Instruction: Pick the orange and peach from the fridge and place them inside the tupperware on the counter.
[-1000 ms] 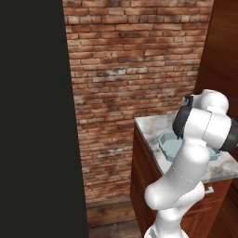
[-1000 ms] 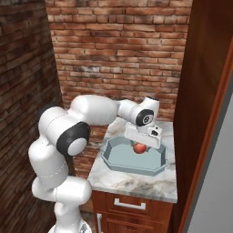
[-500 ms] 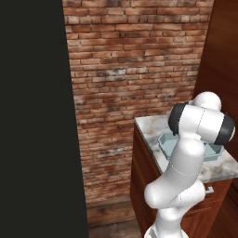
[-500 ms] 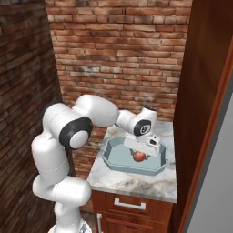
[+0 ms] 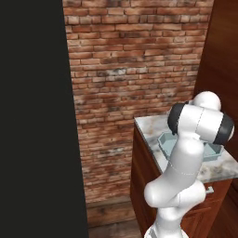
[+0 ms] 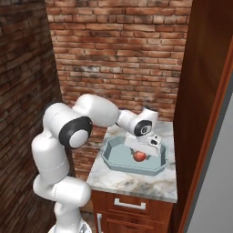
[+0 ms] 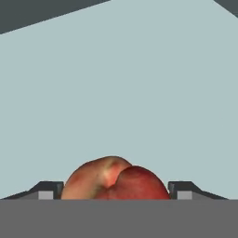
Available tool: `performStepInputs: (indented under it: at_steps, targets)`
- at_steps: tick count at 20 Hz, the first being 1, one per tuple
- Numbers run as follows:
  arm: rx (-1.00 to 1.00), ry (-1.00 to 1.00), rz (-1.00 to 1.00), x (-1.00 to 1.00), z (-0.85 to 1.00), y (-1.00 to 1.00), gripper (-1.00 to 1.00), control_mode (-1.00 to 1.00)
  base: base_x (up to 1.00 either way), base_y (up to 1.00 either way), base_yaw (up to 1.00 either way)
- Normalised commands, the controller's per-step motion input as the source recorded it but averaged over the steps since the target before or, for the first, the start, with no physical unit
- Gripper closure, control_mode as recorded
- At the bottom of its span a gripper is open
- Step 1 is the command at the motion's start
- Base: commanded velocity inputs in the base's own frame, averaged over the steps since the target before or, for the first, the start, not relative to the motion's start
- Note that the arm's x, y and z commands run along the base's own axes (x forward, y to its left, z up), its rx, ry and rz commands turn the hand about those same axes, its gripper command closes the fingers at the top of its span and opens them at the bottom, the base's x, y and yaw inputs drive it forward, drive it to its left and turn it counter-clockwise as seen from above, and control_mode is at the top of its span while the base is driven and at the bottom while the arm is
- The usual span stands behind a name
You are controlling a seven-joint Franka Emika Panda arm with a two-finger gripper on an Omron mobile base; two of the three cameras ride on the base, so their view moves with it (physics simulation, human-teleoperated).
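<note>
i'm on the drop-off step: gripper (image 7: 111, 188) is low inside the tupperware (image 6: 113, 160) on the counter (image 6: 132, 182), fingers closed around the peach (image 7: 114, 179). next i'd guess spread the fingers, lift clear, then go for the orange.

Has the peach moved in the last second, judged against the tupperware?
Yes. In the right base view the peach has come down with the hand toward the near side of the tupperware floor.
</note>
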Motion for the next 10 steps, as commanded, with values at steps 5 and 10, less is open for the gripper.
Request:
performStepInputs:
  at_steps: [5, 10]
  targets:
    - [0.0, -0.15, 0.0, -0.32, 0.1, 0.06, -1.0, -1.0, 0.0, 0.0, 0.0]
    - [0.0, -0.19, 0.0, -0.44, 0.31, 0.09, -1.0, -1.0, 0.0, 0.0, 0.0]
